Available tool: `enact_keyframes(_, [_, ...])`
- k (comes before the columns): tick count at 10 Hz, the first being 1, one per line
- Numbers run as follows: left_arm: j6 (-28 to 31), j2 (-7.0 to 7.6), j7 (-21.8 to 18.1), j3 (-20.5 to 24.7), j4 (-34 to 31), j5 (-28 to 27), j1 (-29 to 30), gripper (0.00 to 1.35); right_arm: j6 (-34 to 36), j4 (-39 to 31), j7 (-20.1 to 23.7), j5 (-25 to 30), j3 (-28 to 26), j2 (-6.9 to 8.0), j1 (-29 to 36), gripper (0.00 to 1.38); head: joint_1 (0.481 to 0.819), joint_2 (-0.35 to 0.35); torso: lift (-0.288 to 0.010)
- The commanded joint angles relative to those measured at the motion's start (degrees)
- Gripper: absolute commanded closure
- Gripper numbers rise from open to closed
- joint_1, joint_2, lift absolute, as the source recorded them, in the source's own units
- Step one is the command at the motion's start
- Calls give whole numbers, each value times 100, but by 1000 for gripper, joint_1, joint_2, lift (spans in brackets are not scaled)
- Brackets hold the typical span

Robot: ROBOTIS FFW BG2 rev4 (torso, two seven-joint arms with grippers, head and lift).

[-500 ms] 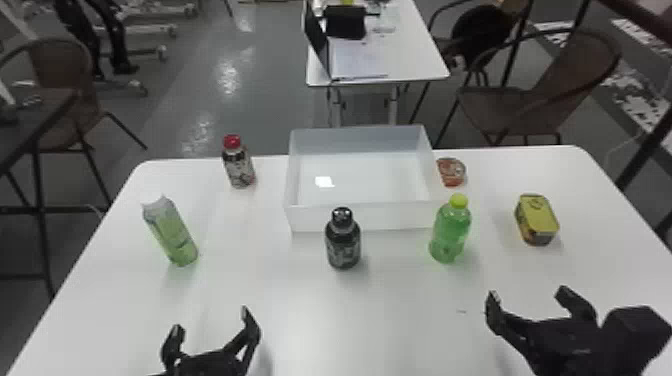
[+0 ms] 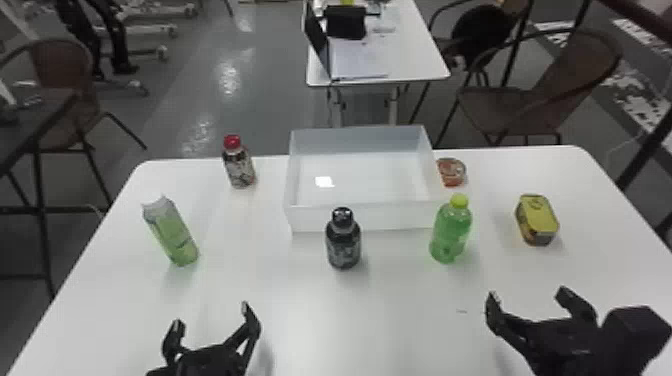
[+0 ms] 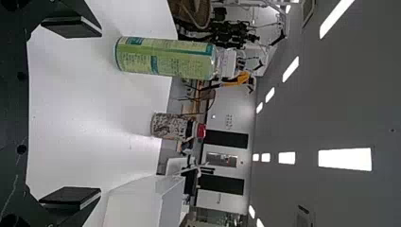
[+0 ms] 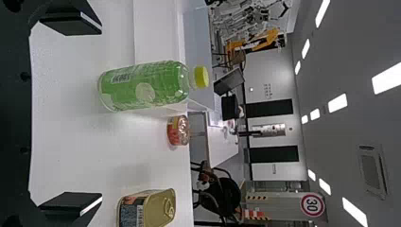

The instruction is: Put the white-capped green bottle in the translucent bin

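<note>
On the left of the worktop [image 2: 390, 325] stands the white-capped green bottle [image 2: 174, 235], its cap hard to make out. Nearer, the left end effector [image 2: 211, 315] has its fingers apart. A red-capped bottle [image 2: 240, 167] stands far left, then the translucent bin [image 2: 395, 218], a dark bottle [image 2: 343, 245], and a yellow-capped green bottle [image 2: 450, 232]. Near right, the right end effector [image 2: 527, 294] is spread wide.

Beyond the right fingers [image 2: 492, 315] stand a clear green bottle with a yellow cap [image 2: 451, 232] and a golden rectangular tin [image 2: 537, 220]; farther beyond them sits a small round orange-red can [image 2: 451, 172]. A black-capped dark bottle [image 2: 343, 242] stands ahead, between them and the left fingers [image 2: 251, 325]; well beyond the latter, a patterned red-capped bottle [image 2: 240, 165].
</note>
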Motion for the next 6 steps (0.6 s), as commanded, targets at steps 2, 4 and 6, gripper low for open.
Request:
enact_keyframes(2, [35,-15,34,14,128,20,-135,117,0,3,0,-7,0,0,0,59,695,82,-91])
enact_keyframes(4, [44,-15,34,76,357,108,-372,117,0,3,0,-16,0,0,0,59,695,85,-91])
enact_keyframes(6, [185,-15,42,216,515,196,-618,117,35,-6,0,-16,9,0,0,59,695,98,-91])
